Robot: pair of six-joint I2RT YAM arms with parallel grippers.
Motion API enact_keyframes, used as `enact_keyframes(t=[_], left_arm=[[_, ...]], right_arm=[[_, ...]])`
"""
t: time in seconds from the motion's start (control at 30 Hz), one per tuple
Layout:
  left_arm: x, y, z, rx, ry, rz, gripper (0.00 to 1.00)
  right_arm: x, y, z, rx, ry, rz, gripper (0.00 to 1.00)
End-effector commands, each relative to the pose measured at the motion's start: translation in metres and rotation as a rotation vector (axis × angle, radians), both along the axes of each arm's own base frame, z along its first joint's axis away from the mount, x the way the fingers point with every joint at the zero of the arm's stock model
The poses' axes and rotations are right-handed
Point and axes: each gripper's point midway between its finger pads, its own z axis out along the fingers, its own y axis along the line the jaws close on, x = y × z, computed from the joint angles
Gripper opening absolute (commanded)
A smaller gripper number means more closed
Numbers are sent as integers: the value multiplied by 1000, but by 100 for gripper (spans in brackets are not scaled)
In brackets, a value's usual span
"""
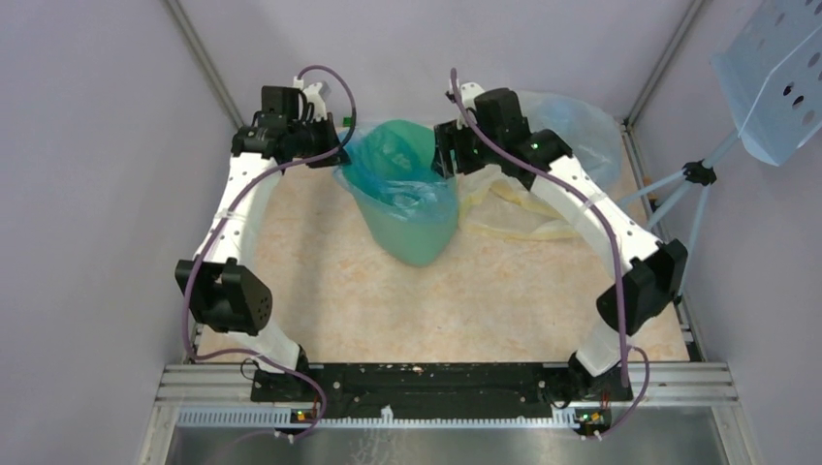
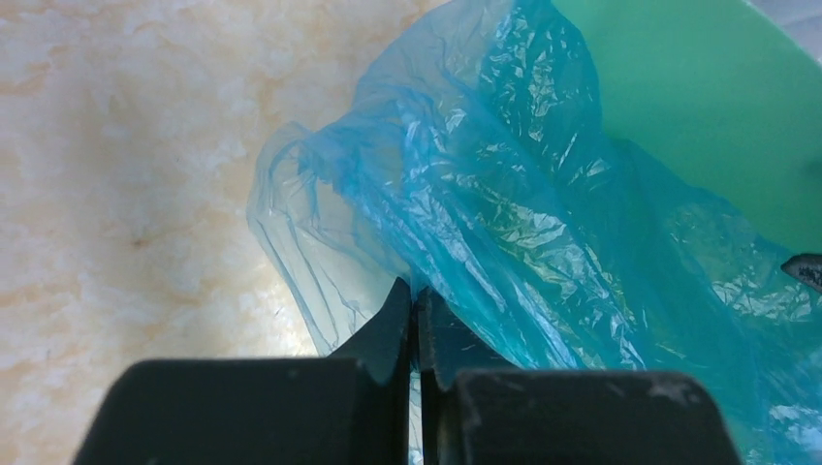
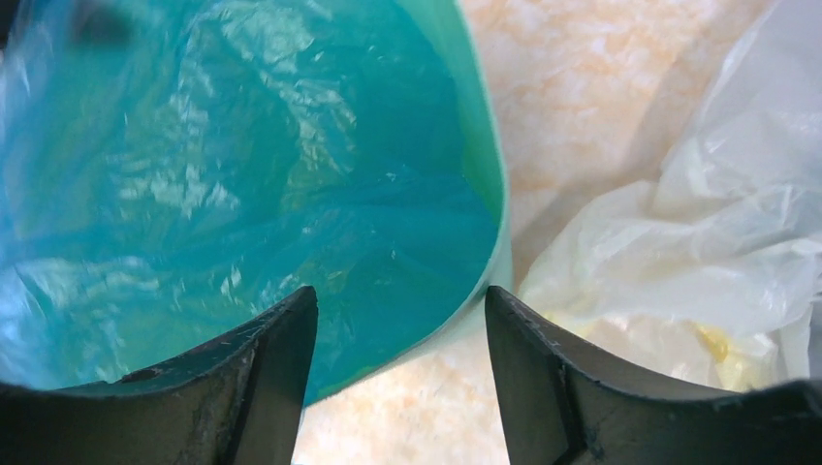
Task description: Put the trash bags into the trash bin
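The green trash bin (image 1: 415,228) stands at the back middle of the table with a light blue trash bag (image 1: 393,170) lining its mouth and hanging over its left rim. My left gripper (image 1: 332,145) is shut on the blue bag's edge (image 2: 465,223) just outside the bin's left rim (image 2: 698,87). My right gripper (image 1: 448,155) is open and empty, its jaws straddling the bin's right rim (image 3: 490,184); the blue bag (image 3: 213,174) fills the bin inside. A pale yellowish bag (image 1: 523,208) lies on the table right of the bin, also in the right wrist view (image 3: 679,262).
The pale yellowish bag (image 1: 582,126) reaches to the back right behind the right arm. A perforated light blue panel on a tripod (image 1: 775,77) stands in front of the right wall. Metal frame posts (image 1: 208,68) mark the back corners.
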Motion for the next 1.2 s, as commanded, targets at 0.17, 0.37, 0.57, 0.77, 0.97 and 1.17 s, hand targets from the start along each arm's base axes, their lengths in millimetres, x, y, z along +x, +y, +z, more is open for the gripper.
enact_keyframes(t=[0.17, 0.37, 0.57, 0.77, 0.97, 1.17], left_arm=[[-46, 11, 34, 114, 2, -91, 0], [-62, 16, 33, 167, -54, -91, 0], [-79, -10, 20, 138, -77, -196, 0], [-103, -21, 29, 139, -114, -252, 0], [-121, -15, 34, 145, -153, -241, 0], [-125, -17, 36, 130, -164, -256, 0]], right_arm=[[-75, 1, 43, 55, -73, 98, 66], [-124, 10, 57, 4, -114, 210, 66], [-172, 45, 80, 15, -212, 416, 66], [-184, 88, 73, -79, -255, 468, 65], [-183, 119, 61, -113, -242, 478, 61], [-179, 123, 36, -186, -202, 452, 60]])
